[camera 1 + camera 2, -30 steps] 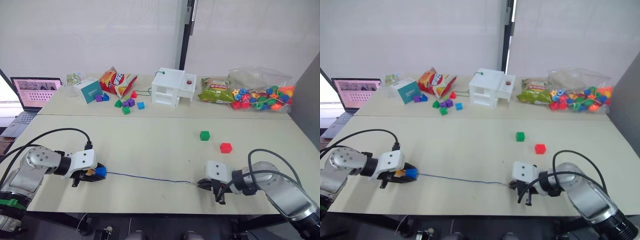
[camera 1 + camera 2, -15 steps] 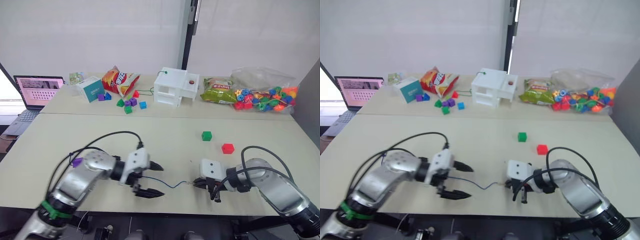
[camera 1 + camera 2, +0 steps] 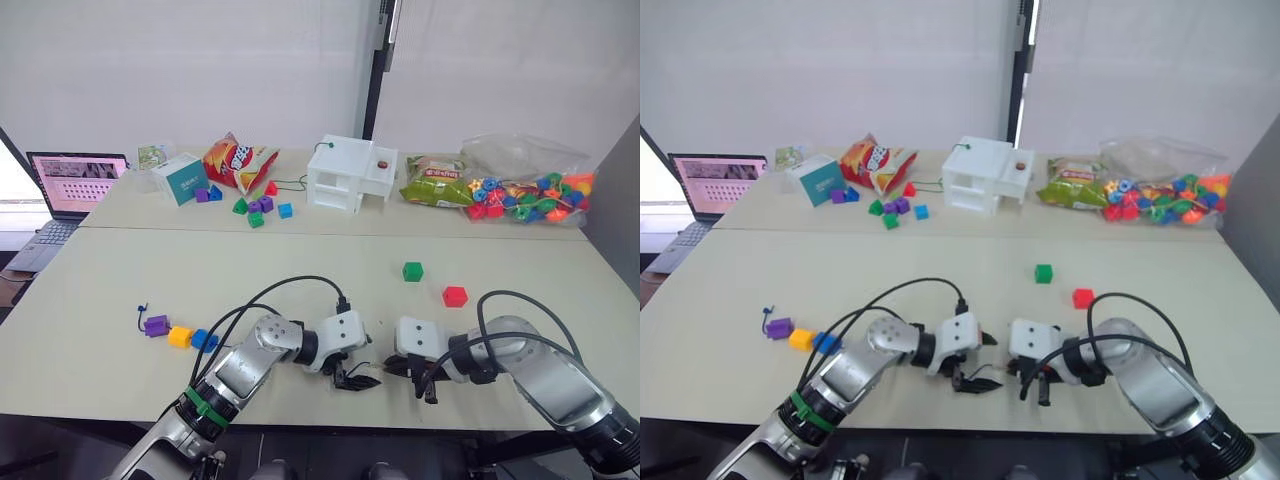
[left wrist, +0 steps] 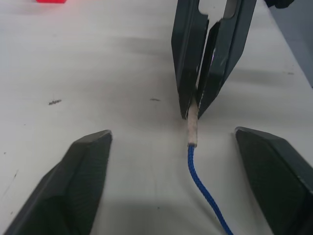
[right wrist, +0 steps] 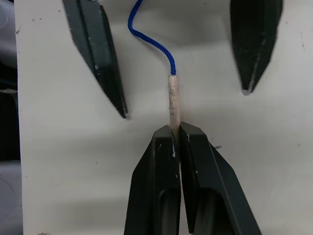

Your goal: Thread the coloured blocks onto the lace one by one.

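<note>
Near edge of counter [image 3: 300,270], centre: right hand [image 5: 174,134] pinches the lace's [image 4: 203,183] stiff pale tip [image 5: 173,100], fingers pressed together on it. Left hand [image 3: 358,378] sits just beside it, facing it, fingers spread wide to either side of the tip, gripping nothing.

Purple block [image 3: 155,324], yellow-orange block [image 3: 180,336] and blue block [image 3: 203,340] lie in a touching row at near left, probably already strung. Green block [image 3: 411,271] and red block [image 3: 454,296] lie loose, right of centre, beyond the hands.

Step in hand, as I judge: tip handover between hands. Next move calls for the left hand to close on the tip, freeing the right for the red block.

Far counter: bag of beads [image 3: 520,190], white box [image 3: 348,175], snack packets [image 3: 235,160], laptop [image 3: 65,185]. Nothing stands in the way.
</note>
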Available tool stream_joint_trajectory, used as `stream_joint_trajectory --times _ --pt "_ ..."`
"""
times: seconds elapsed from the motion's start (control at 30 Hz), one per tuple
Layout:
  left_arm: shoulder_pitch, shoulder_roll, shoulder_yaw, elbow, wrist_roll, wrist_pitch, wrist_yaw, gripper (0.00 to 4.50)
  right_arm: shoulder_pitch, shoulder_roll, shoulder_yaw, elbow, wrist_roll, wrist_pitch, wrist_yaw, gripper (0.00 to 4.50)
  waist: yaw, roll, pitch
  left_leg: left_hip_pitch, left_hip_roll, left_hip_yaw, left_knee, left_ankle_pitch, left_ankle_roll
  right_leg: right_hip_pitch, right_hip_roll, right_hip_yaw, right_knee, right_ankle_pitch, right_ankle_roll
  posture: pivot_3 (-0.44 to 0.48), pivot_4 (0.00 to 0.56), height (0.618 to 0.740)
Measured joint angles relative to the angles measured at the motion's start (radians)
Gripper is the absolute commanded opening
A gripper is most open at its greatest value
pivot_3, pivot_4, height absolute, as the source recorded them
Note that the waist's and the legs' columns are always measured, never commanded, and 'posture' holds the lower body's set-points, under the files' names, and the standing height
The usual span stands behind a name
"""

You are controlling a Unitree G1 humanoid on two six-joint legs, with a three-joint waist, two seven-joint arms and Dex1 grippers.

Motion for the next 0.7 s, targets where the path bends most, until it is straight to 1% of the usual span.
stream_joint_trajectory --times 0.3,0.33,0.7 --pt "0.003 0.001 0.000 -0.007 0.000 0.002 -0.014 0.14 0.006 0.000 -0.002 -0.012 -0.001 0.007 -0.008 0.00 0.001 0.000 0.000 0.000 0.000 0.000 0.000 0.000 0.000 0.000 0.000 0.000 0.000 0.000 0.000 0.000 0.150 0.740" --pt "0.006 -0.001 -0.001 -0.007 0.000 0.002 -0.018 0.02 0.006 0.000 -0.003 -0.012 -0.003 0.007 -0.011 0.00 0.001 0.000 0.000 0.000 0.000 0.000 0.000 0.000 0.000 0.000 0.000 0.000 0.000 0.000 0.000 0.000 0.150 0.740" --pt "0.006 -0.015 -0.003 -0.008 -0.002 0.002 -0.019 0.02 0.010 -0.001 -0.004 -0.013 -0.021 0.001 -0.005 0.00 0.001 0.000 0.000 0.000 0.000 0.000 0.000 0.000 0.000 0.000 0.000 0.000 0.000 0.000 0.000 0.000 0.150 0.740"
